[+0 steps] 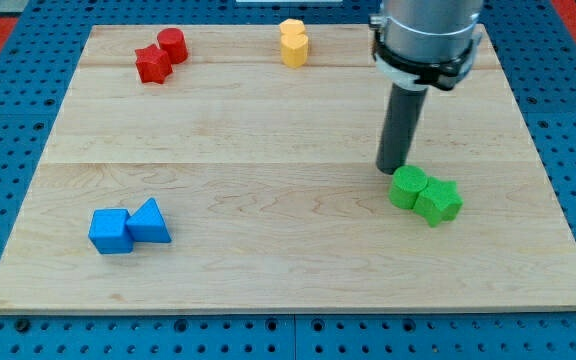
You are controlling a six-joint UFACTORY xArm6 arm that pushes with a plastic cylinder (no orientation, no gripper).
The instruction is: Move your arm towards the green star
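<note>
My tip (396,168) stands just behind the two green blocks at the right of the pale wooden counter (268,250), seemingly touching the left one, the green cylinder (407,187), so the approach looks nearly done. There is no hand, only a smooth dark rod; the blocks look matte and chunky, the green cylinder pressed against the star's left.

Your tip (398,168) sits just behind the green cylinder (406,187), nothing between them. That green block touches the star on the view's left, closing that side.
</note>
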